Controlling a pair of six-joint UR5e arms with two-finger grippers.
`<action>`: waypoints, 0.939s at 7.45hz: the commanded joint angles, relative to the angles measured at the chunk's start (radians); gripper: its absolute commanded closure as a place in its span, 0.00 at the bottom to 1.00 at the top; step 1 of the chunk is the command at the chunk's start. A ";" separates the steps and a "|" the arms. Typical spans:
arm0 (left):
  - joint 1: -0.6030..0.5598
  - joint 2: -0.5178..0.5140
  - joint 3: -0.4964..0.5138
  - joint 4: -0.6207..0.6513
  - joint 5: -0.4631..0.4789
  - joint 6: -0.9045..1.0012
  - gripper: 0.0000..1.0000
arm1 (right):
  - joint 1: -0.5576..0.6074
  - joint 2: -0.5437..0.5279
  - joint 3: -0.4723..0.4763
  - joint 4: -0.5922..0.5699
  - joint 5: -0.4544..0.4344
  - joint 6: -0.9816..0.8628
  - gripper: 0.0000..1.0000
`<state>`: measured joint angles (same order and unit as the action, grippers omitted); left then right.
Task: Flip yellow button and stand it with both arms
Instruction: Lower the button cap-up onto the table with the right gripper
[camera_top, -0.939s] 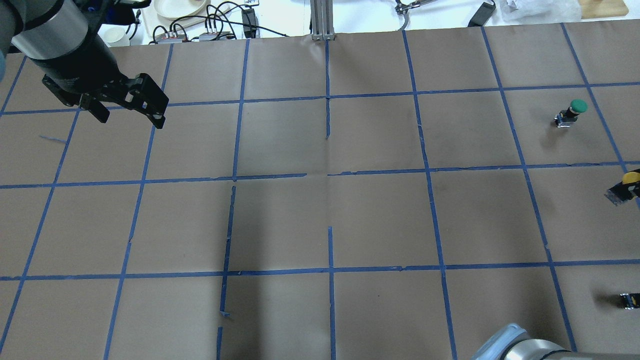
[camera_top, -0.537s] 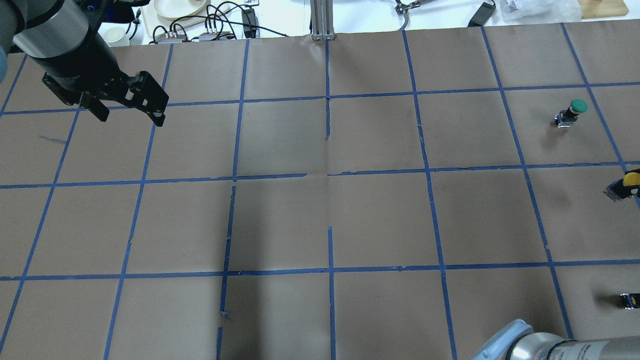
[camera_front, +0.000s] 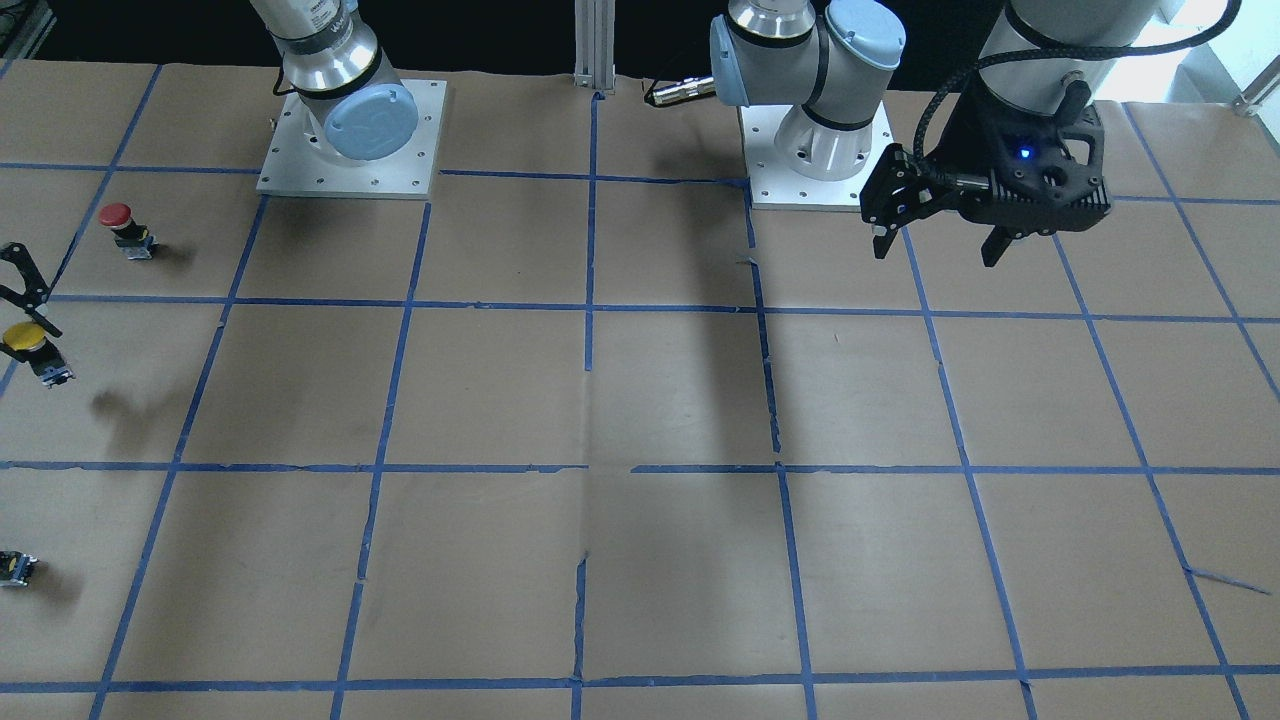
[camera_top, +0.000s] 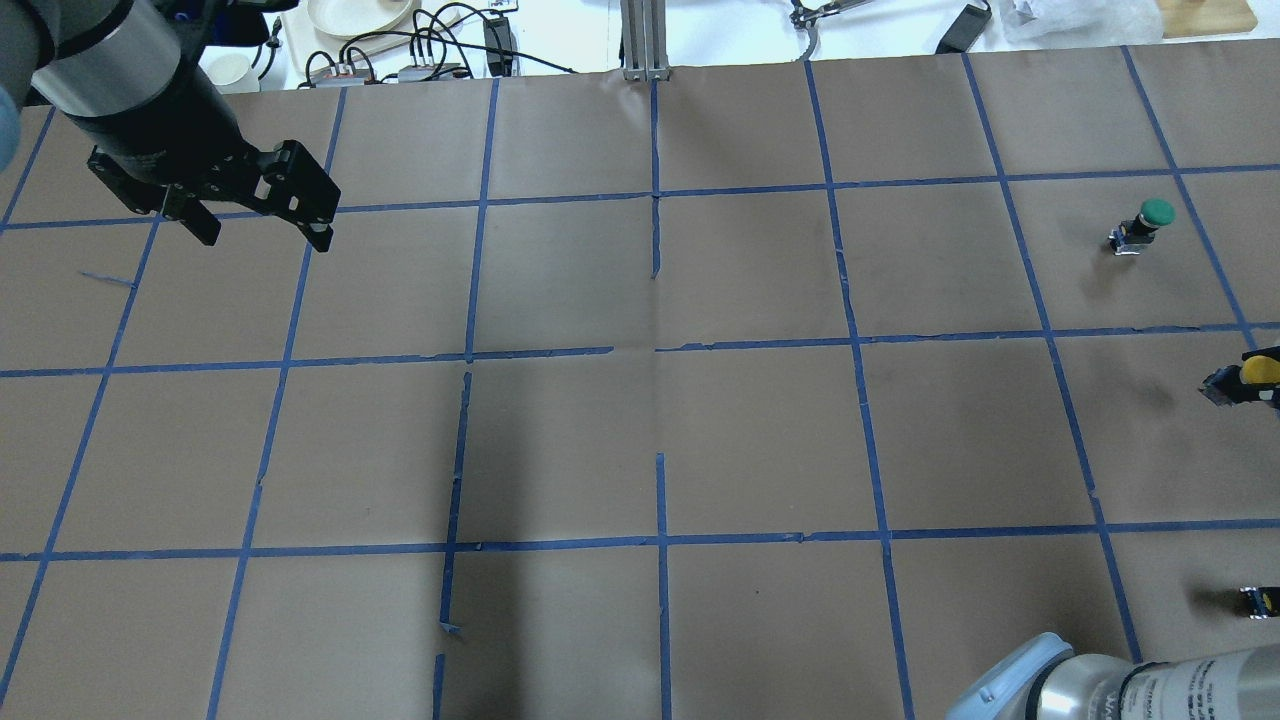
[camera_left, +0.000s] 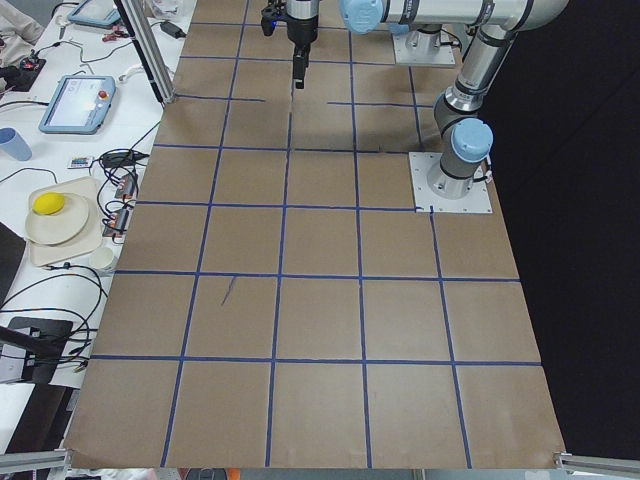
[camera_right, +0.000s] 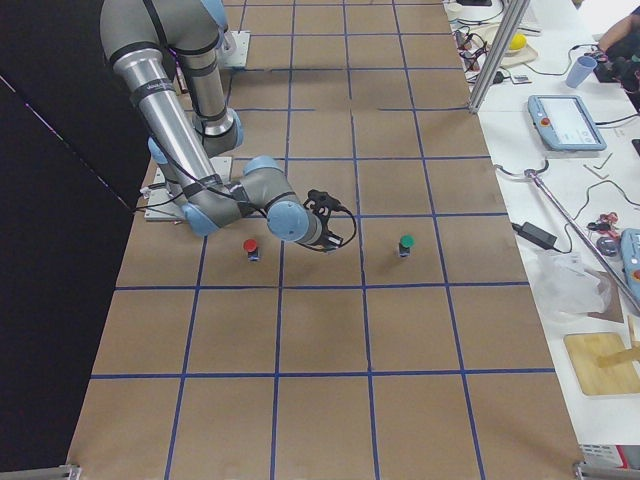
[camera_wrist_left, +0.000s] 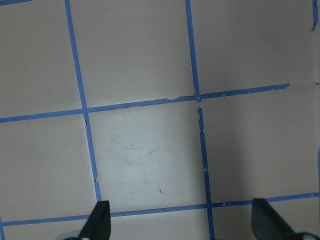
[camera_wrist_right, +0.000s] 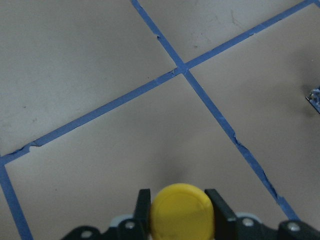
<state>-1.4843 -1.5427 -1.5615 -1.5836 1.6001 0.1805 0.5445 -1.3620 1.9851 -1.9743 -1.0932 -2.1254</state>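
Note:
The yellow button (camera_wrist_right: 183, 210) sits with its round cap between the two black fingers of my right gripper (camera_wrist_right: 179, 212), which is shut on it. It also shows at the right edge of the overhead view (camera_top: 1258, 370) and at the left edge of the front view (camera_front: 22, 337), held a little above the paper, cap up and tilted. Its shadow lies apart from it. My left gripper (camera_top: 262, 228) hangs open and empty over the far left of the table, far from the button. It also shows in the front view (camera_front: 938, 250). Its fingertips (camera_wrist_left: 99, 220) frame bare paper.
A green-capped button (camera_top: 1148, 222) stands beyond the yellow one. A red-capped button (camera_front: 124, 226) stands nearer the robot's base. A small dark piece (camera_top: 1259, 600) is cut by the overhead view's edge. Brown paper (camera_top: 760, 440) with blue tape lines covers the table. Cables and dishes (camera_top: 400, 40) lie beyond the far edge.
The right gripper has turned and shifted slightly with the yellow button at the view's edge. The right arm's elbow has come further into view at the bottom right. The left gripper has barely moved.

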 joint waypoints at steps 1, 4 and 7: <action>-0.022 -0.003 -0.002 -0.001 -0.014 -0.018 0.01 | -0.003 0.055 -0.041 0.012 0.038 -0.104 0.96; -0.089 0.000 0.023 0.043 -0.058 -0.027 0.01 | 0.000 0.058 -0.040 0.117 0.042 -0.195 0.95; -0.064 0.003 0.040 -0.037 -0.003 -0.027 0.01 | 0.000 0.092 -0.048 0.104 0.030 -0.217 0.94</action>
<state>-1.5543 -1.5380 -1.5394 -1.5836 1.5858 0.1630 0.5445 -1.2898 1.9410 -1.8687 -1.0600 -2.3362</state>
